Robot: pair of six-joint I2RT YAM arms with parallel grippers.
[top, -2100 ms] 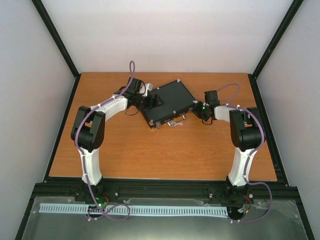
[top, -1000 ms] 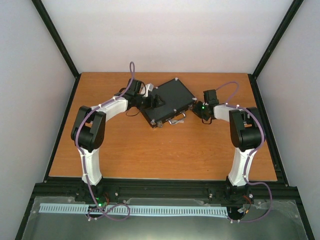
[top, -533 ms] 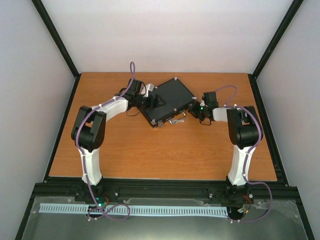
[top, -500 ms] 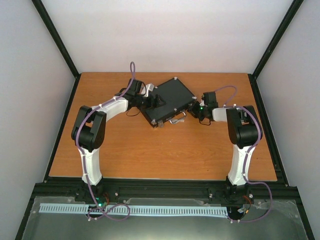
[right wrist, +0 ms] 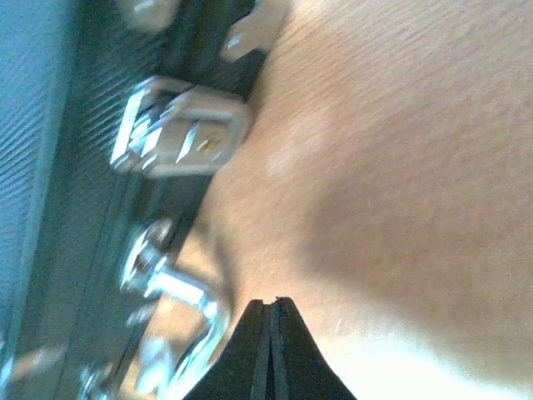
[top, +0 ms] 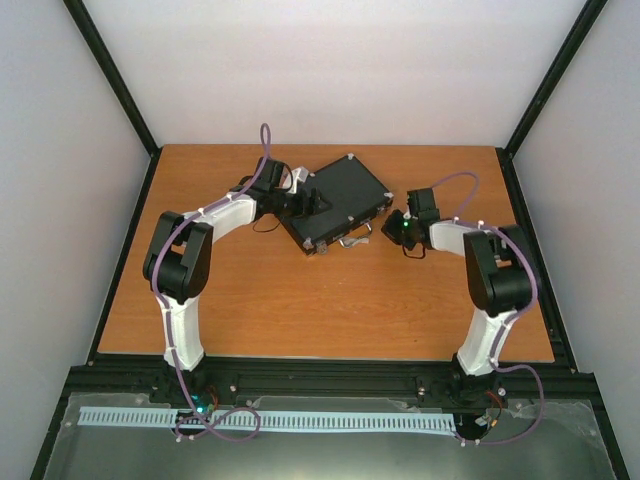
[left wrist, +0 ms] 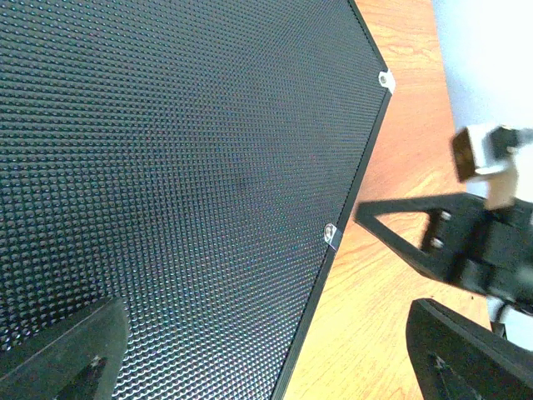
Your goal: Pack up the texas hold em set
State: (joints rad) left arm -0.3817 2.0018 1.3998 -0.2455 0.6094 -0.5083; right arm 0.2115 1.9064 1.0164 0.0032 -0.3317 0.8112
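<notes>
The texas hold em set shows as a black flat case (top: 340, 195), shut and lying askew at the back middle of the table. Its silver handle (top: 352, 240) points toward me. My left gripper (top: 313, 202) hovers open over the case's left part. In the left wrist view the studded lid (left wrist: 166, 167) fills the frame, and the left gripper (left wrist: 266, 367) straddles the lid's edge, one finger over the lid and one over the wood. My right gripper (top: 388, 222) is shut and empty, just right of the case's front. Its tip (right wrist: 271, 304) lies beside the handle (right wrist: 187, 312), below a silver latch (right wrist: 183, 133).
The orange wooden table (top: 330, 300) is bounded by a black frame (top: 330, 375) at the near edge and by white walls on the other sides. A white connector and black bracket (left wrist: 483, 158) of my right arm stand to the right of the case.
My right gripper has drawn back a little from the case's front, toward me, and its elbow has swung outward. The left arm and the case have stayed put.
</notes>
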